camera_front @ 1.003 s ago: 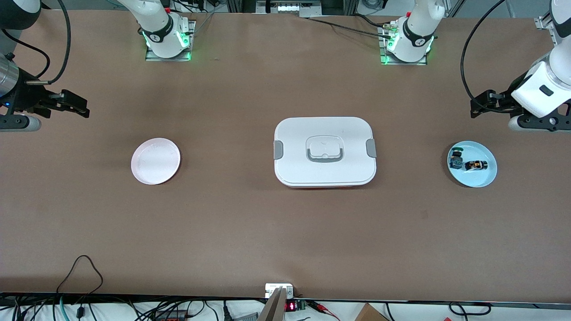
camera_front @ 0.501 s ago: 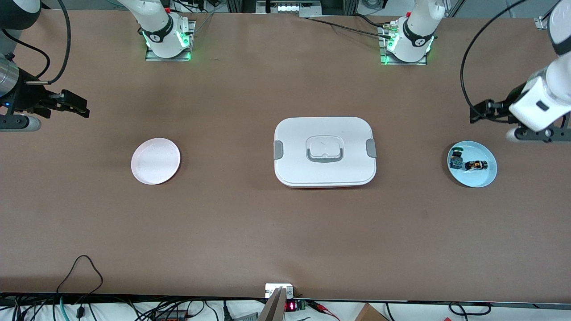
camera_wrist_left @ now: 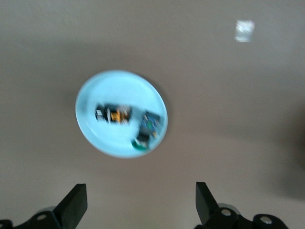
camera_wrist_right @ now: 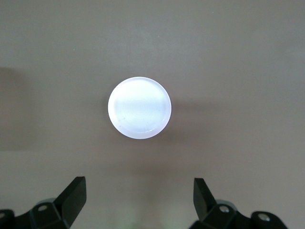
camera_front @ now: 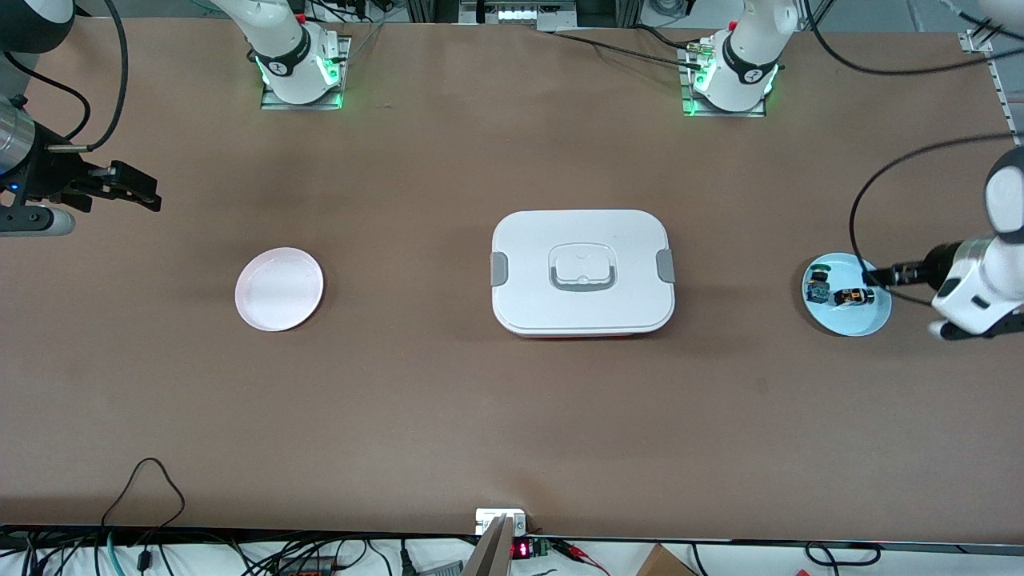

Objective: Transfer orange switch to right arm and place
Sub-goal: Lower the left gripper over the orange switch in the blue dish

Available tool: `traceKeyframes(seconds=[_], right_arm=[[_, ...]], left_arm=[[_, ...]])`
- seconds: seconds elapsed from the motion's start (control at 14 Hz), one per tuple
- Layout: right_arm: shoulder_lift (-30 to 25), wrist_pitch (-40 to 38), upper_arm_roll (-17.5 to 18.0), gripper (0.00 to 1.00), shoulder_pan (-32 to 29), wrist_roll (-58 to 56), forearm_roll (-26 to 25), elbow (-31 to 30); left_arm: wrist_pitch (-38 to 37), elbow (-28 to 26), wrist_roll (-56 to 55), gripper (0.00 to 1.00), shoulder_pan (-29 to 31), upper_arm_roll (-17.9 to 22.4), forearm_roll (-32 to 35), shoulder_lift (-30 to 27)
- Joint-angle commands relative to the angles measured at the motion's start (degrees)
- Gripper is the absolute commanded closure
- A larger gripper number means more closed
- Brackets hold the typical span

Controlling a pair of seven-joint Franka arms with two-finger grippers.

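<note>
Front view, white lidded box point(camera_front: 582, 272) mid-table, pink plate point(camera_front: 279, 289)

front: high, whole table point(camera_front: 448, 416) | wrists: look down, close

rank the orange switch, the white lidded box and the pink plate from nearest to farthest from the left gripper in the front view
The left gripper is open over the blue plate.
1. Orange switch: on the blue plate, at the left arm's end.
2. White lidded box: at the table's middle.
3. Pink plate: toward the right arm's end.
</note>
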Motion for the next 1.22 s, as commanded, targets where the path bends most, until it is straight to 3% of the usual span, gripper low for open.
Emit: traceKeyframes(seconds=[0.0, 0.14, 0.29, 0.86, 1.15], right_arm=[[-0.7, -0.3, 0.3, 0.0, -0.2, 0.7, 0.3, -0.4], [-0.7, -0.1, 0.3, 0.0, -0.2, 0.7, 0.1, -0.4], [-0.7, -0.3, 0.3, 0.0, -0.2, 0.6, 0.0, -0.4], [-0.7, -0.3, 0.3, 0.0, -0.3, -0.1, -0.3, -0.3], [-0.7, -0.4, 0.3, 0.0, -0.3, -0.1, -0.3, -0.3]], left_arm=[[11.0, -5.7, 0.8, 0.0, 0.7, -0.4, 1.9, 1.2], [20.8, -12.1, 2.0, 0.0, 1.9, -0.4, 1.9, 1.0], [25.8, -14.8, 6.4, 0.0, 4.1, -0.4, 1.9, 1.8], [41.0, -25.3, 12.6, 0.0, 8.1, -0.6, 1.8, 2.4], [42.2, -26.4, 12.7, 0.0, 9.0, -0.7, 1.8, 2.8]])
